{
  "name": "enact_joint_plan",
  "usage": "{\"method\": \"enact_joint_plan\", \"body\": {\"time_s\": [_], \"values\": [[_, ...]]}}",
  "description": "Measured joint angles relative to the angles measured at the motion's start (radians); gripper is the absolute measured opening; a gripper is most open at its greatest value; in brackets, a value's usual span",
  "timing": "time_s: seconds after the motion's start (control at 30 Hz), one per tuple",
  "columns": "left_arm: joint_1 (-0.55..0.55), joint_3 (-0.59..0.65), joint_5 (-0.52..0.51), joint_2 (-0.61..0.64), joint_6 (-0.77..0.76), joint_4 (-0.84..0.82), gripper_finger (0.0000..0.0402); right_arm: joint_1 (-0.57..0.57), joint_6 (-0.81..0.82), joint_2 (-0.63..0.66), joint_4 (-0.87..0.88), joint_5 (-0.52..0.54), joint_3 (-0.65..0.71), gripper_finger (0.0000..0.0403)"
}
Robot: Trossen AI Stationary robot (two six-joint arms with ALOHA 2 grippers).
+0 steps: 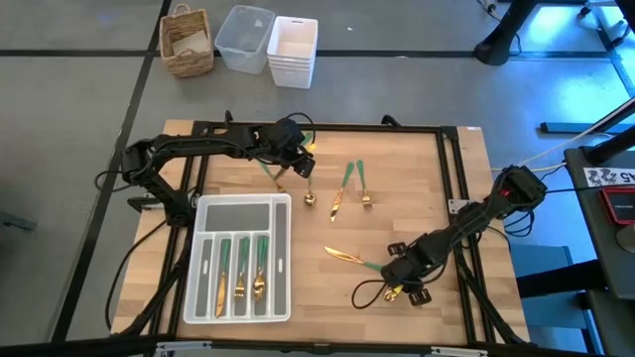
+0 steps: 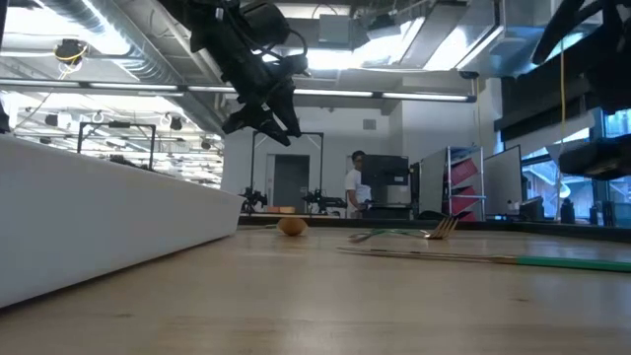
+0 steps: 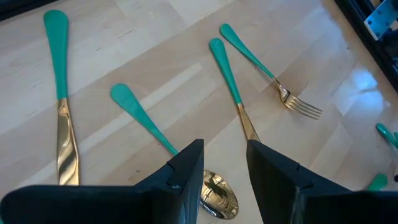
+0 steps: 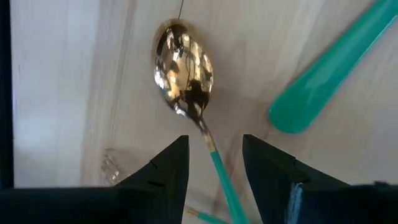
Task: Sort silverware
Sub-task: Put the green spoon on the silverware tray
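Left pincer [image 1: 298, 164] parked open above a gold spoon [image 1: 309, 197] upper middle of frame, right pincer [image 1: 402, 288] open straddling another spoon's [image 4: 186, 78] handle lower right, probably lined up to grab, three pieces already slotted in white tray [image 1: 203, 210].

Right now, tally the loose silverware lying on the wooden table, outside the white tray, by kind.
Knives: 3
Spoons: 2
Forks: 3
Total: 8
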State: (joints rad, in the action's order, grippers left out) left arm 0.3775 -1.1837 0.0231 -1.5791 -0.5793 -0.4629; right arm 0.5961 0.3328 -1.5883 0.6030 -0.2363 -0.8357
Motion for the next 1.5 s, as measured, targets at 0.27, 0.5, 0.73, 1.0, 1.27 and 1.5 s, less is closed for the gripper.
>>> {"method": "enact_joint_plan", "body": {"time_s": [0.27,0.5,0.73,1.0,1.27,1.5], "values": [[0.000,0.000,0.000,0.000,0.000,-0.001,0.0115,0.000,0.003,0.001,-0.040,0.035,0.047,0.0132],[0.000,0.000,0.000,0.000,0.000,-0.001,0.0115,-0.002,0.003,0.003,-0.072,0.046,0.064,0.0053],[0.000,0.000,0.000,0.000,-0.035,-0.001,0.0115,-0.002,0.011,0.002,-0.076,0.045,0.064,0.0019],[-0.005,0.000,0.008,0.000,-0.022,0.006,0.0115,-0.001,0.056,-0.005,-0.049,0.028,0.028,0.0007],[-0.028,0.000,0.200,0.015,0.109,0.075,0.0115,0.000,0.068,-0.004,0.075,0.131,-0.123,0.0006],[-0.033,0.000,0.593,0.063,0.108,0.083,0.0115,-0.016,0.053,-0.003,0.260,0.485,-0.258,0.0007]]}}
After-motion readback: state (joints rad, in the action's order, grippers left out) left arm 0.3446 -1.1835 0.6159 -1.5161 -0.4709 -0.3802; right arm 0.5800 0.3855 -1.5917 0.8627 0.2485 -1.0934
